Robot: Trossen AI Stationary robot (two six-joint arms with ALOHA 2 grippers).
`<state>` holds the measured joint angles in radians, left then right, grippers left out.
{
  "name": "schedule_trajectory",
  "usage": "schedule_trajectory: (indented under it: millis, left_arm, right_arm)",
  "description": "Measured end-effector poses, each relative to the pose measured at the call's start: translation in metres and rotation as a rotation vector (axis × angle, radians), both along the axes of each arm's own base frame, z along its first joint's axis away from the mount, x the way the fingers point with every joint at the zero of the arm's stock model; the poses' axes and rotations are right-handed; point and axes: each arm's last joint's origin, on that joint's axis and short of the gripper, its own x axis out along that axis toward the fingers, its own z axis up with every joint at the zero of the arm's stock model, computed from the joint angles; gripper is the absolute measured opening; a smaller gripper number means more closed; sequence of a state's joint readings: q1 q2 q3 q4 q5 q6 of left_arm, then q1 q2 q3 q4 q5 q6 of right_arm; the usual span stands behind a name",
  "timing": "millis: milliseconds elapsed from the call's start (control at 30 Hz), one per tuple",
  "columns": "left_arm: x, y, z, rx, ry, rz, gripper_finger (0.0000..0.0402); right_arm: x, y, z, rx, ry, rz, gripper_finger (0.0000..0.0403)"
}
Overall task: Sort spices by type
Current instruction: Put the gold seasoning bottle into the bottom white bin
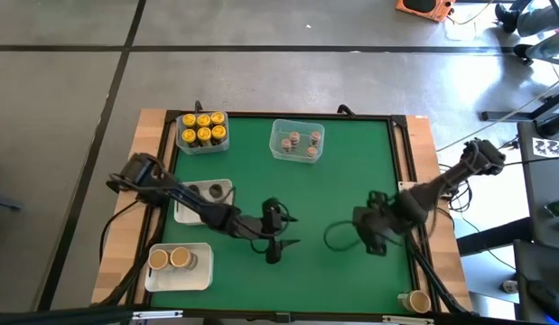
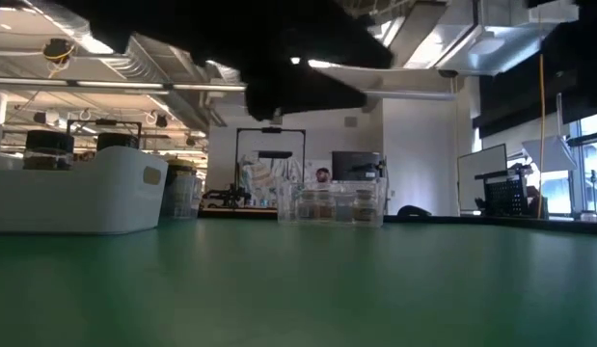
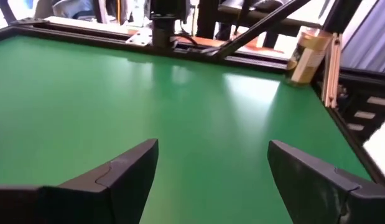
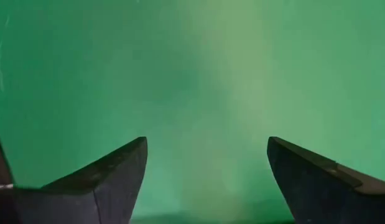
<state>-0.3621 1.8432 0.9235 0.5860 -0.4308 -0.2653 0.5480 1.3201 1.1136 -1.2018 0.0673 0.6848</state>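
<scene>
Here, no legible writing on any small round spice jar (image 1: 202, 127). Yellow-lidded jars in clear plastic tub (image 1: 203, 144) far left, well apart from left gripper (image 1: 284, 231), spread wide, empty, mid-table. Right gripper (image 1: 367, 223) likewise parted over bare green mat (image 1: 351, 181).

From table height, a dark blurred arm (image 2: 279, 58) blots out the upper left of the frame. The tan-lidded jar (image 1: 418, 301) in the mat's lower right corner is too small to read from overhead. The clear tub's jars (image 2: 329, 204) blur together mid-frame.
</scene>
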Motion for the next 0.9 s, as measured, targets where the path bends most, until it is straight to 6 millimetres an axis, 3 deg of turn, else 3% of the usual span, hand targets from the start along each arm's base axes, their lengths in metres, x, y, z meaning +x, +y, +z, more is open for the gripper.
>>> schedule_trajectory:
  millis: [167, 333, 667, 900]
  left_arm:
    - [0.026, -0.018, -0.004, -0.003, -0.015, -0.019, 0.0301]
    - [0.042, -0.035, 0.0, -0.004, -0.048, -0.051, 0.0301]
    - [0.039, -0.052, -0.003, -0.057, -0.035, -0.054, 0.0301]
    - [0.038, -0.053, -0.002, -0.108, -0.041, -0.026, 0.0301]
  right_arm:
    - [-0.014, 0.023, -0.004, 0.026, 0.005, -0.027, 0.0331]
    - [-0.012, 0.044, -0.004, 0.156, -0.047, -0.041, 0.0331]
    - [-0.054, 0.129, -0.013, 0.421, 0.091, -0.025, 0.0331]
    - [-0.084, 0.169, 0.013, 0.383, 0.184, -0.116, 0.0331]
